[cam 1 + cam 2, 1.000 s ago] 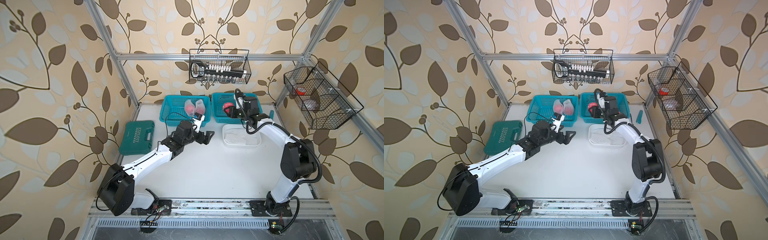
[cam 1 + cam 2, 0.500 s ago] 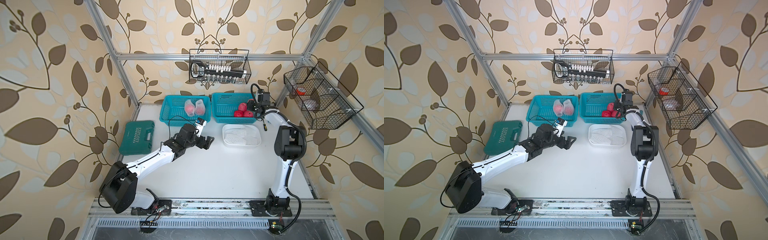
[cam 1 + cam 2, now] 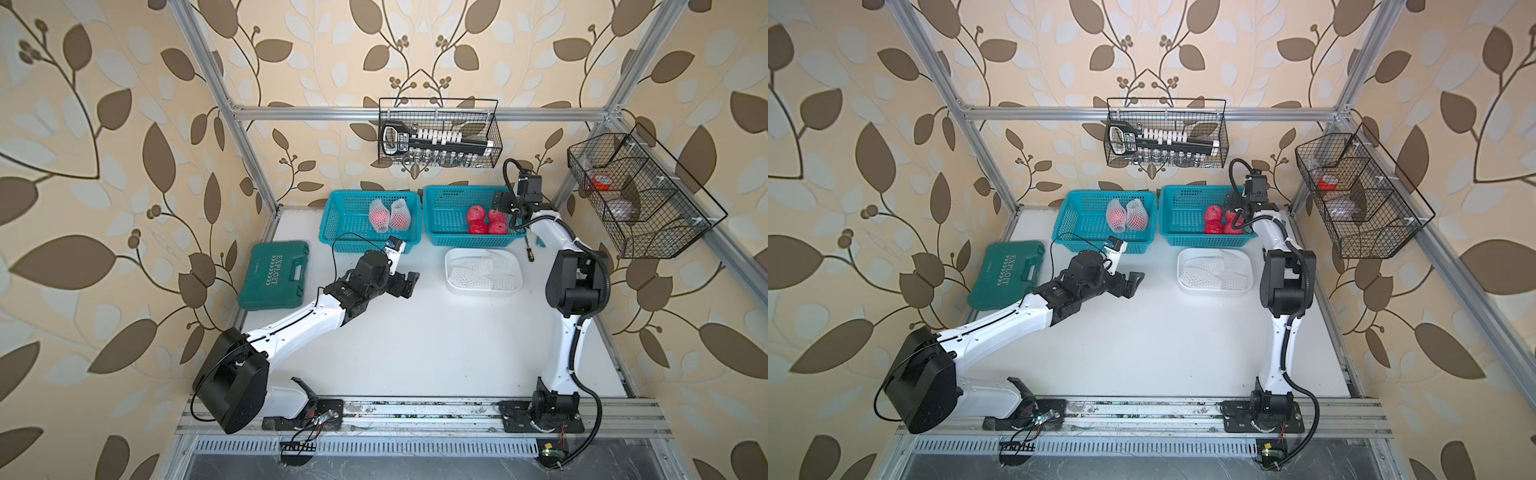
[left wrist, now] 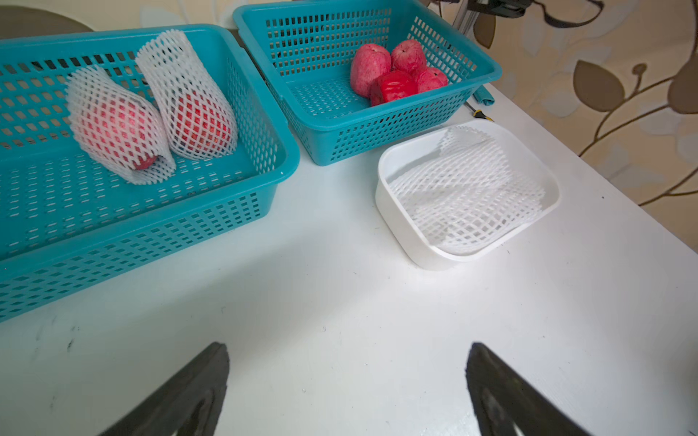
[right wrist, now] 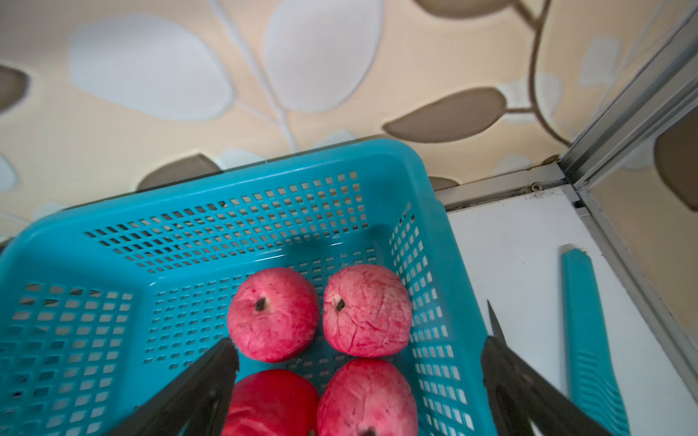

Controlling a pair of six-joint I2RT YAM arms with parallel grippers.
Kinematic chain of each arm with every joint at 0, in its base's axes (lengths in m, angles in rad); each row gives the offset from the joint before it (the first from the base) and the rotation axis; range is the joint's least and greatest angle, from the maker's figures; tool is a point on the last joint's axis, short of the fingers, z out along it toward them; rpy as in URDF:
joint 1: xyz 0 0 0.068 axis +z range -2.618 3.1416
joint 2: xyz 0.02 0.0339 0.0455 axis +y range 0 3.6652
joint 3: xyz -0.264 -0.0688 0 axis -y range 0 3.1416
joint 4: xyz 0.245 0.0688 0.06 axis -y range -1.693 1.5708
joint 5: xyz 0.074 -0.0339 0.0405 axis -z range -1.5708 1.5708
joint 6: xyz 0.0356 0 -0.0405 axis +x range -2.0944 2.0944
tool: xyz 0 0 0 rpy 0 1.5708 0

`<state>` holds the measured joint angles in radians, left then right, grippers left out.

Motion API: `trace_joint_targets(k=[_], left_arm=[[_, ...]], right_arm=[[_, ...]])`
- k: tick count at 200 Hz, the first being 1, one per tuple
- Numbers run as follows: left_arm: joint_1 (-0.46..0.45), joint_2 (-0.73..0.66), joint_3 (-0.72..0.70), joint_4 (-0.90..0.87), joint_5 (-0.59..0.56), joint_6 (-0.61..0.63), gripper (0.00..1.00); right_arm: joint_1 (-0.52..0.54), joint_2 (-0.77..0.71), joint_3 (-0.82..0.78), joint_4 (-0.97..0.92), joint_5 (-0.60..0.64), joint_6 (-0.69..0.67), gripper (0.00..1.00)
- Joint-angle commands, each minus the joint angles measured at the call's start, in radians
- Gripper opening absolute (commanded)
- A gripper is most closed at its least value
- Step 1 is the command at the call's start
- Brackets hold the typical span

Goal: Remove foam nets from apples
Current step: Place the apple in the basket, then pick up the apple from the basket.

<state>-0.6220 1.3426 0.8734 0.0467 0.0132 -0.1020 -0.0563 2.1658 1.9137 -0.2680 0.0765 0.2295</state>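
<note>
Two apples in white foam nets [image 3: 379, 216] [image 3: 401, 214] lie side by side in the left teal basket [image 3: 345, 243]; the left wrist view shows both of them [image 4: 117, 124] [image 4: 192, 102]. Several bare red apples [image 3: 486, 220] [image 5: 321, 339] sit at the right end of the right teal basket [image 3: 453, 239]. Empty foam nets [image 3: 484, 268] fill the white tray [image 3: 452, 287]. My left gripper [image 3: 409, 284] [image 4: 347, 347] hangs open over bare table in front of the left basket. Above the bare apples, my right gripper [image 3: 498, 203] [image 5: 360, 339] is open and holds nothing.
A green tool case [image 3: 276, 274] lies at the table's left edge. A screwdriver [image 3: 528, 249] and a teal strip [image 5: 589, 339] lie right of the right basket, by the frame post. Wire baskets hang on the back wall [image 3: 438, 139] and the right wall [image 3: 636, 195].
My right gripper has swung from the middle of the right basket to its right end and opened its jaws. My left gripper has drawn back a little from the left basket.
</note>
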Motion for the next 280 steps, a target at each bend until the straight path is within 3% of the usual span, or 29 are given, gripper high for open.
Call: trace_joint_targets(k=[1, 17, 35, 53, 67, 81, 114, 139, 178, 219, 258, 280], left_arm=[[0.032, 0.007, 0.046, 0.002, -0.041, 0.022, 0.99], [0.081, 0.033, 0.097, -0.009, -0.007, 0.007, 0.99], [0.157, 0.087, 0.195, -0.059, 0.065, -0.020, 0.98], [0.226, 0.174, 0.319, -0.130, 0.161, -0.017, 0.92], [0.266, 0.217, 0.388, -0.164, 0.207, -0.012, 0.89], [0.305, 0.266, 0.455, -0.206, 0.215, -0.014, 0.89], [0.399, 0.445, 0.649, -0.328, 0.262, -0.058, 0.84], [0.427, 0.648, 0.920, -0.540, 0.282, -0.023, 0.82], [0.441, 0.841, 1.208, -0.653, 0.213, 0.011, 0.85], [0.441, 1.016, 1.395, -0.669, 0.204, 0.007, 0.94], [0.441, 1.144, 1.519, -0.649, 0.194, -0.045, 0.92], [0.444, 1.160, 1.514, -0.611, 0.164, -0.070, 0.90]], right_arm=[[0.008, -0.149, -0.058, 0.019, -0.058, 0.028, 1.00], [0.013, -0.254, -0.179, 0.083, -0.131, 0.079, 1.00], [0.008, -0.383, -0.411, 0.271, -0.252, 0.250, 0.99], [-0.031, -0.435, -0.615, 0.549, -0.707, 0.369, 1.00], [-0.018, -0.473, -0.707, 0.633, -0.827, 0.425, 1.00], [0.038, -0.573, -0.841, 0.679, -0.764, 0.362, 1.00], [0.217, -0.821, -1.107, 0.721, -0.442, 0.198, 1.00], [0.312, -0.930, -1.261, 0.803, -0.290, 0.137, 1.00], [0.413, -0.969, -1.390, 0.900, -0.253, 0.079, 0.99], [0.529, -0.919, -1.464, 1.033, -0.212, 0.026, 1.00], [0.561, -0.879, -1.453, 1.041, -0.206, 0.024, 1.00], [0.564, -0.871, -1.460, 1.045, -0.187, 0.027, 0.99]])
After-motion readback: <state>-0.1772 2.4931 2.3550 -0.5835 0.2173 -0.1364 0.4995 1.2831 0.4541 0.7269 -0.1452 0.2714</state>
